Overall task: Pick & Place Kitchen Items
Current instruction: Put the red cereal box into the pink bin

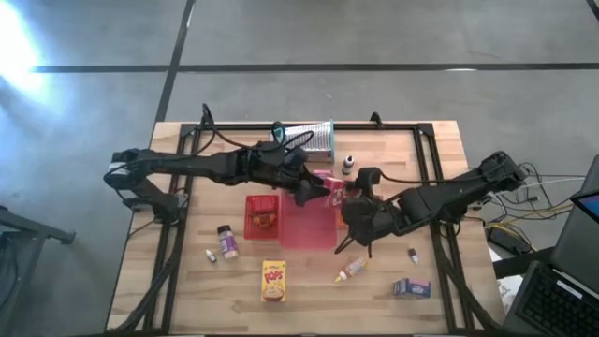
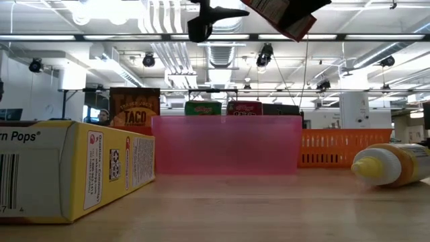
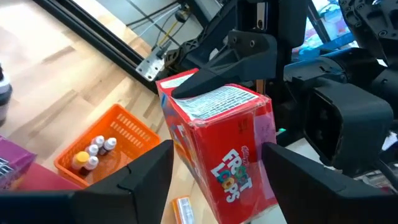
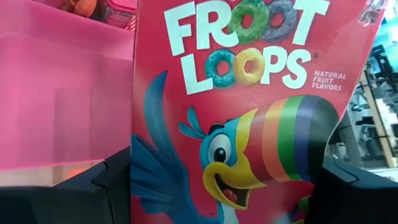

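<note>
A red Froot Loops box (image 1: 334, 191) hangs in the air above the pink tray (image 1: 307, 225), between my two grippers. My right gripper (image 1: 350, 200) comes in from the table's right and is part open around the box (image 4: 236, 112). My left gripper (image 3: 217, 180) reaches in from the left. It is open, with one finger on each side of the box (image 3: 233, 155) and close to it. The low view shows only the box's lower corner (image 2: 285, 15) at the top of the picture, with a dark finger (image 2: 205, 25) beside it. My right gripper has the box between its two fingers, one on each narrow side panel (image 4: 142, 180), with the printed front facing its wrist camera. One finger (image 3: 221, 62) lies on the side panel with the label (image 3: 227, 99). The fingers slant down from the table's right. The box is tilted and clear of the tray.
A red tray (image 1: 263, 215) lies left of the pink one and an orange basket (image 3: 106, 146) right of it. On the near table are a yellow Corn Pops box (image 1: 272, 281), a spice jar (image 1: 226, 241), a lying yellow bottle (image 1: 352, 270) and a blue-purple box (image 1: 411, 288). A ribbed silver piece (image 1: 314, 138) sits at the far edge.
</note>
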### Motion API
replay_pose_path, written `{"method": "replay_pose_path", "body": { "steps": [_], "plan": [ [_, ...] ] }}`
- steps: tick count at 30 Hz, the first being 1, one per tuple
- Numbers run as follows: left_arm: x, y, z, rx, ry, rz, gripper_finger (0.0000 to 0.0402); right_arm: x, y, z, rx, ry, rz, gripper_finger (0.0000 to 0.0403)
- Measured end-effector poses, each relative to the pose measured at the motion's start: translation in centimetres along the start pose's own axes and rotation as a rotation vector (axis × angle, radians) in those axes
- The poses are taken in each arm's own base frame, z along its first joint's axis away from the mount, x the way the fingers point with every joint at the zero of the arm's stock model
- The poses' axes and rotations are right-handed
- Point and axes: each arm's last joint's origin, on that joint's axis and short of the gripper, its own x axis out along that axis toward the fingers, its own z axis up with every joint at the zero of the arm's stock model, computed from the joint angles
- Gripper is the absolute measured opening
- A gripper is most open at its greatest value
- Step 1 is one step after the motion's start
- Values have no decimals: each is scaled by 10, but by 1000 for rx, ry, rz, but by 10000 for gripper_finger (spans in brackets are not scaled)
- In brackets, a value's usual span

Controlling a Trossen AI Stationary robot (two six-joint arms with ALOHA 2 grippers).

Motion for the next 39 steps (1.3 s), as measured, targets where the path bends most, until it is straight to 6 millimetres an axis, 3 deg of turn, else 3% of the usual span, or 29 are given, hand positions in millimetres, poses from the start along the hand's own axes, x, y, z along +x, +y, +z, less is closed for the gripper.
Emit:
{"method": "replay_pose_path", "body": {
  "steps": [12,20,34,39],
  "plan": [
    [-3,-8,5,-30,9,-119,252,-2,-6,-2,30,10,-54,302],
    [-2,-7,3,-13,18,-111,252,-3,-7,-2,29,9,-46,290],
    [-4,-8,7,15,9,-47,252,0,-16,2,60,16,-56,289],
    [-11,-13,15,83,18,95,252,12,-21,3,103,45,-60,290]
  ]
}}
